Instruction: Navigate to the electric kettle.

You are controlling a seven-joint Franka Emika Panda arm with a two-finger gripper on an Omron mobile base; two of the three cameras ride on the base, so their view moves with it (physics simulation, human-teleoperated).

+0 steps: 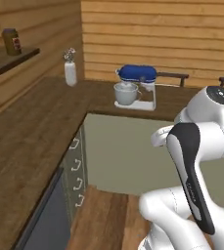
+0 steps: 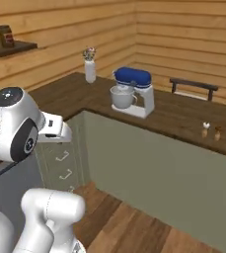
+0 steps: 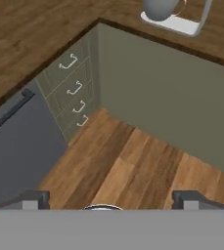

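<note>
Wooden floorboards point(image 3: 128, 166) lie directly below the gripper point(image 3: 111, 197), whose two dark fingertips point(image 3: 33, 197) stand well apart, holding nothing. Just beyond, a dark appliance front point(image 3: 15, 146) adjoins a stack of four grey-green drawers point(image 3: 74, 90) at the inner corner of an L-shaped wooden counter point(image 1: 30, 132).

On the far run of the counter stands a blue stand mixer point(image 2: 131, 91) with a steel bowl; farther left, near the wall, a white vase point(image 1: 70, 72) with flowers. Two small shakers point(image 2: 211, 130) sit to the right. A jar point(image 1: 11, 41) rests on a high shelf at left.

No electric kettle is identifiable in any view, so its position cannot be stated; presumably it lies outside the current field, and the base has yet to turn or drive towards it. Its weight, surface and any handle cannot be assessed from here. A dark bar-shaped object point(image 2: 193, 85) behind the counter is cut off and unidentified.
</note>
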